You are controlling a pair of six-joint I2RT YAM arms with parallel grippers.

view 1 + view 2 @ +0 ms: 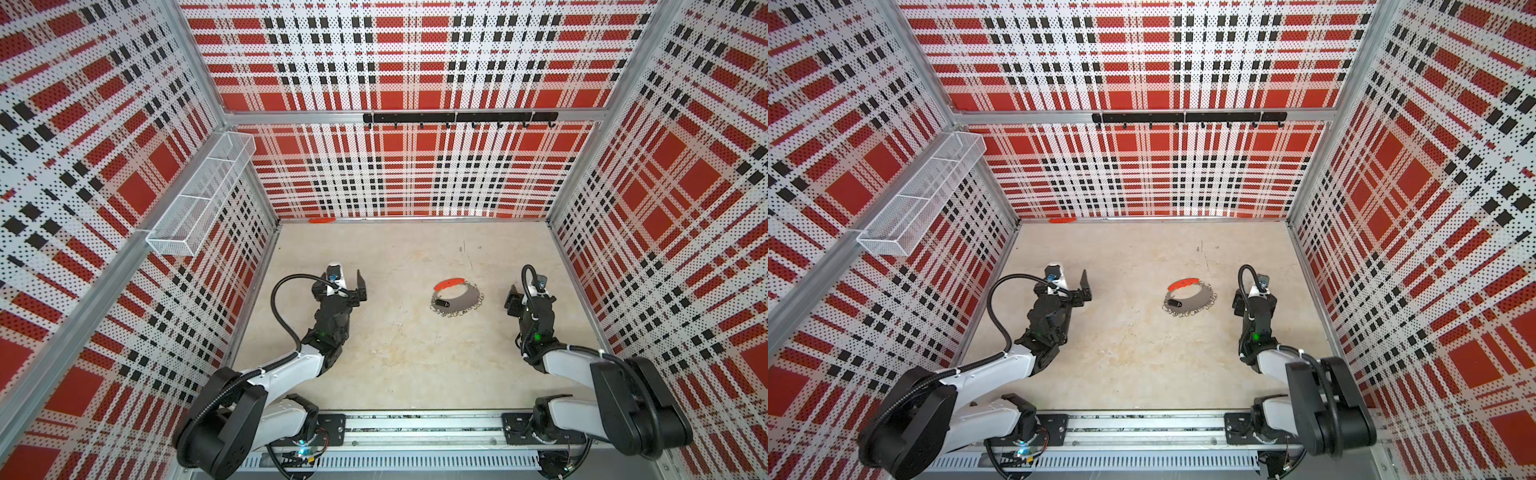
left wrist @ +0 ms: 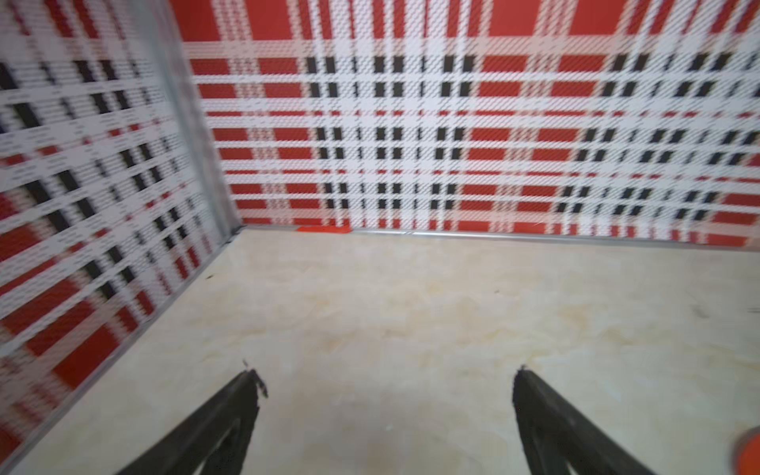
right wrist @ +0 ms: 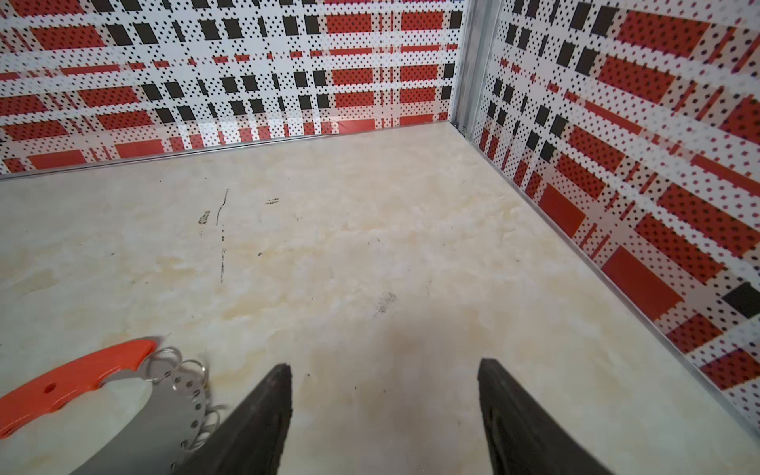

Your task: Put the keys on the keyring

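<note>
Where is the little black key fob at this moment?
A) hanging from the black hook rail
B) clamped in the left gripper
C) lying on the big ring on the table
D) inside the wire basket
C: in both top views the black fob lies on the grey keyring on the table, while the left gripper and right gripper stand open and empty, off to either side.

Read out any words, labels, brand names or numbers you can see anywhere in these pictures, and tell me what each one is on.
None: no readable text in any view.
The keyring, the black key fob, the hook rail and the mesh basket show no lettering.
The left wrist view is blurred, and no print can be made out in it.
</note>
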